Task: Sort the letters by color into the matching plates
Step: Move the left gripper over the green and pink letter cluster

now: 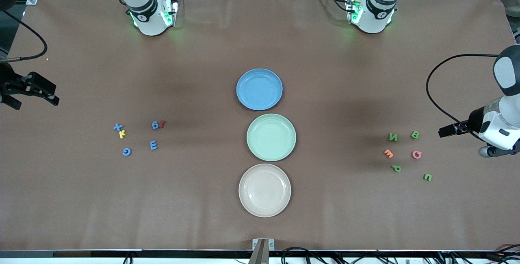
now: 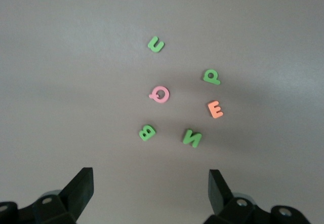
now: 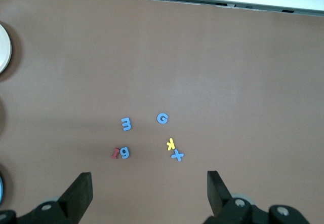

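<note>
- The three plates stand in a column at the middle of the front view: blue plate (image 1: 259,89) uppermost, mint plate (image 1: 271,137) below it, cream plate (image 1: 265,190) lowest, all empty. This central line probably lets either arm reach them.
- The blue letters (image 1: 153,145) lie in a loose cluster at left-centre of the front view, toward the right arm's end, with a yellow letter (image 1: 122,134) touching the blue X and a dark red letter (image 1: 162,124) touching another blue one.
- The green letters (image 1: 393,137) lie at right-centre, mixed with an orange letter (image 1: 388,153) and a pink letter (image 1: 416,154), apart from one another.
- The right gripper (image 1: 32,89) hangs at the left edge of the frame, jaws spread wide and empty; its wrist view looks down on the blue cluster.
- The left gripper (image 1: 447,130) hangs at the right edge, jaws likewise wide and empty, beside the green cluster.
- No sorting is done yet, by my reading.
- Bare brown table (image 1: 260,32) runs between clusters and plates, leaving clear carrying paths; the touching pairs may need a careful pinch.
</note>
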